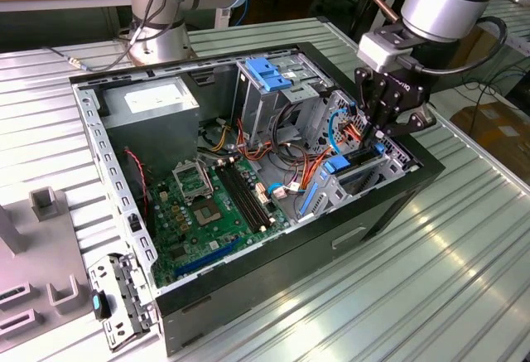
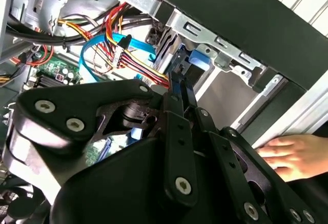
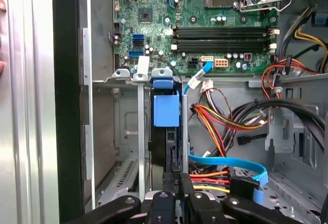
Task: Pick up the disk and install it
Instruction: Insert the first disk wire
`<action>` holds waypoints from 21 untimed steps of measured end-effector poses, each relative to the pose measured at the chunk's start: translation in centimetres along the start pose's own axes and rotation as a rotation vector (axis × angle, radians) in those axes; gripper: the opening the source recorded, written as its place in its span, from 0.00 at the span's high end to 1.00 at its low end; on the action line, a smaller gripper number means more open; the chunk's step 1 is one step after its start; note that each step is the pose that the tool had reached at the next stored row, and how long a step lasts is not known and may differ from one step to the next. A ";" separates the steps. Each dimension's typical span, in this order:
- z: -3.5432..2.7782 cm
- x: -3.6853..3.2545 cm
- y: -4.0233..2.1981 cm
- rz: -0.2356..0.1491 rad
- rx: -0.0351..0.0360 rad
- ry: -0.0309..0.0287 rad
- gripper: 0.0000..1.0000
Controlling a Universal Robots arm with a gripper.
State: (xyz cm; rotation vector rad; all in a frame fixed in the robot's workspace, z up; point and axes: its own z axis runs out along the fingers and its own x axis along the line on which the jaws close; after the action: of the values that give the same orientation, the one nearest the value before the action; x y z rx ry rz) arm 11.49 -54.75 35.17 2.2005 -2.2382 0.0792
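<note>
Seeing gripper (image 1: 383, 132) jaws pinching disk (image 3: 167, 131) by its blue rail; disk stands on edge inside drive bay at 3 o'clock of open case (image 1: 248, 283). My read: pickup done, insertion well along, seating unconfirmed.

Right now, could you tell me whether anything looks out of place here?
Yes: a person's hand lies at the table's edge, well away from the case and the gripper. A hand there looks odd.
</note>
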 end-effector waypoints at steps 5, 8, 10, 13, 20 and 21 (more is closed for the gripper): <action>0.11 0.03 -0.07 0.015 0.0003 -0.0036 0.84; 0.17 0.08 -0.13 0.019 0.0000 -0.0048 0.84; 0.22 0.08 -0.21 0.019 0.0000 -0.0050 0.84; 0.26 0.16 -0.26 0.019 0.0000 -0.0056 0.84; 0.40 0.28 -0.26 0.021 -0.0001 -0.0058 0.84; 0.42 0.28 -0.27 0.022 -0.0001 -0.0058 0.84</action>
State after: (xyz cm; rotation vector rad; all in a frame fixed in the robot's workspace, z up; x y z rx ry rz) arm 11.77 -55.05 34.77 2.1793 -2.2656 0.0728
